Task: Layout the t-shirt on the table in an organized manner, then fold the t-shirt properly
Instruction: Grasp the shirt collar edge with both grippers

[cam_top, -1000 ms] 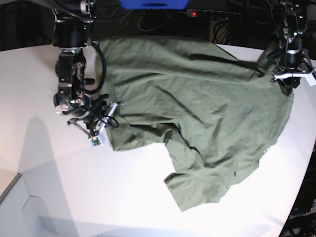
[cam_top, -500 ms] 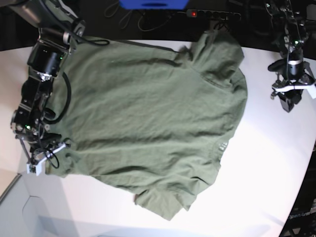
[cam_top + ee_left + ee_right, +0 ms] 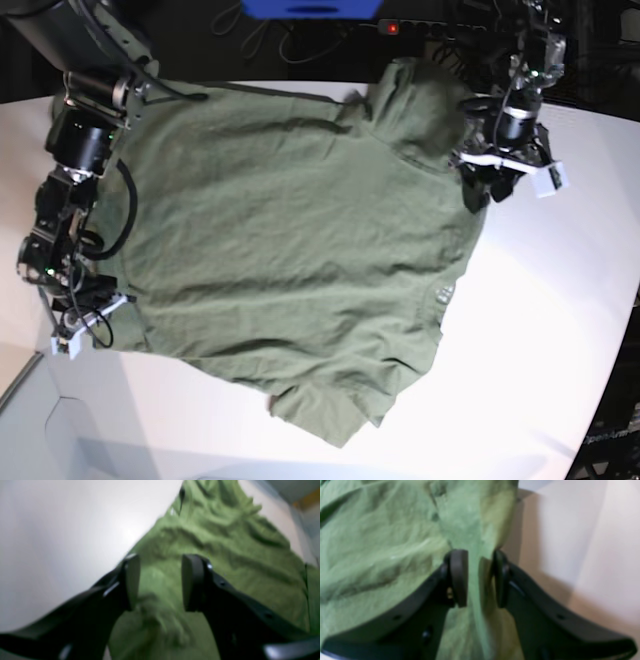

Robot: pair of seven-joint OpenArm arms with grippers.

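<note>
— What do we see at the right gripper (image 3: 476, 578)?

— Its jaws stand a little apart, with a thin ridge of the t-shirt (image 3: 382, 542) running up between the pads (image 3: 458, 577). The view is blurred, so we cannot tell whether the pads press the cloth or merely flank it. In the base view we find this gripper (image 3: 85, 318) at the shirt's lower left corner, by the hem.

— And the left gripper (image 3: 160, 582)?

— Its jaws are plainly parted, with a clear gap between the pads (image 3: 132, 580). We see green cloth below and behind that gap, a rumpled bit of it just beneath the fingers, but nothing clamped. From the base view it (image 3: 490, 180) sits at the shirt's upper right, beside a bunched sleeve.

— Where does the shirt lie?

— The t-shirt (image 3: 290, 230) is spread fairly flat across the white table (image 3: 540, 330), mildly wrinkled. One sleeve is folded up near the top right; the other pokes out at the bottom edge.
</note>
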